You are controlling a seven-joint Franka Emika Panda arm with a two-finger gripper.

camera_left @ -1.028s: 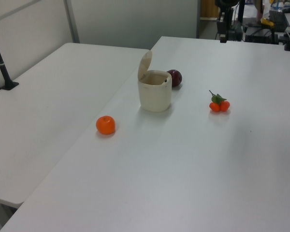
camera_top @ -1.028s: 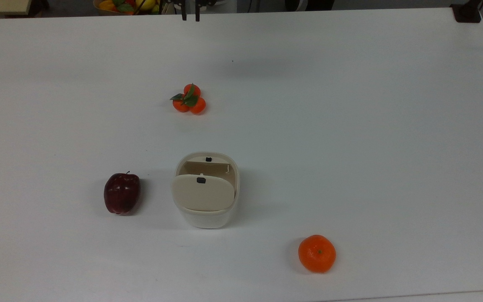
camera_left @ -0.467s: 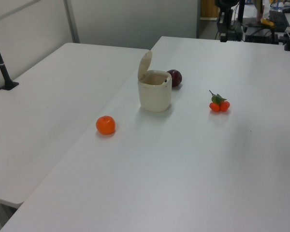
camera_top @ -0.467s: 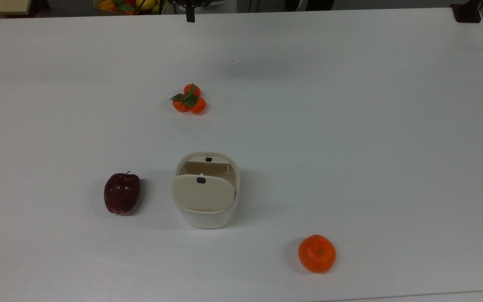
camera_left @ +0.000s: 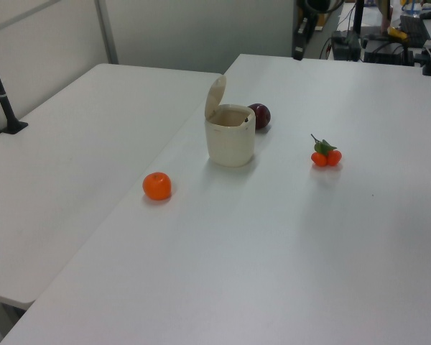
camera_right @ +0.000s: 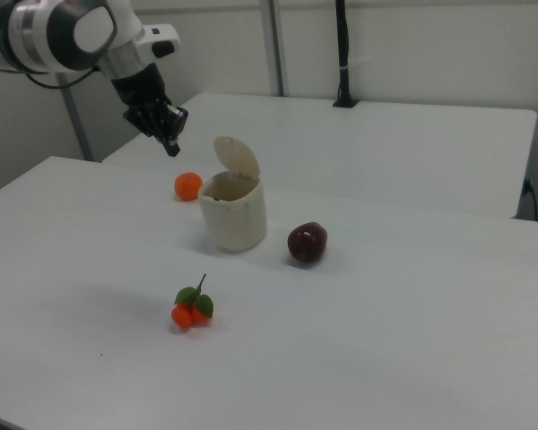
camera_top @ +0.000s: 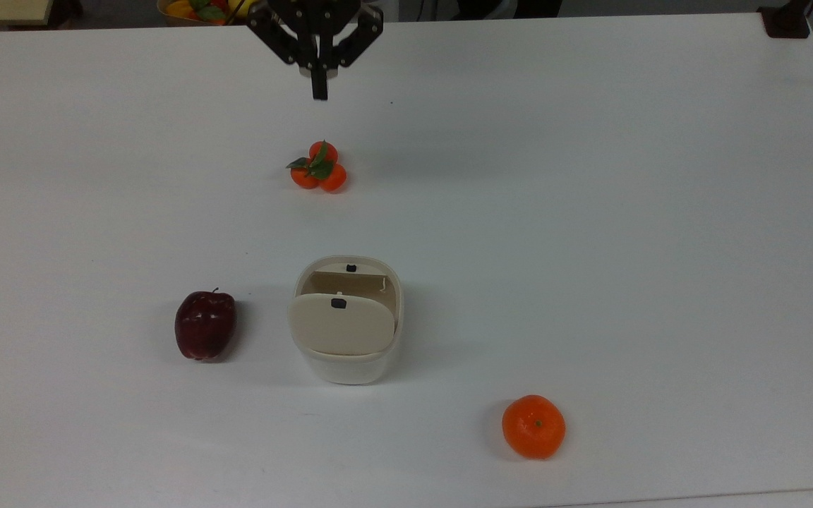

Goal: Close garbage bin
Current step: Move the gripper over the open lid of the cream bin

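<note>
In the top view, going from its left to its right, a dark red apple (camera_top: 205,335) lies on the white table (camera_top: 590,212), and just beside it, not touching, stands the garbage bin (camera_top: 346,321), near the middle of the table. Its beige lid (camera_top: 341,324) is swung up on its hinge, leaving the mouth uncovered; a small black tab (camera_top: 338,303) sits on the lid's face, and a second dark mark shows at the bin's far rim. The beige inside wall is visible (whether anything lies at the bottom cannot be told). Farther up the top view, a cluster of small oranges with green leaves (camera_top: 318,168) rests well apart from the bin. Above that, at the table's far edge, the gripper (camera_top: 319,90) hangs over the table, its dark fingers drawn together into one narrow point with no gap between them and nothing held. At the top view's lower right lies a single orange (camera_top: 533,426), apart from the bin.

In the left view the order is orange (camera_left: 157,185), bin (camera_left: 230,136) with the lid (camera_left: 215,97) standing nearly upright, apple (camera_left: 259,115) just behind it, then the leafy cluster (camera_left: 325,154).

In the right view the gripper (camera_right: 171,146) hangs above the table at the right view's left, with the orange (camera_right: 188,185), the bin (camera_right: 234,212), and the apple (camera_right: 307,242) following rightward.
</note>
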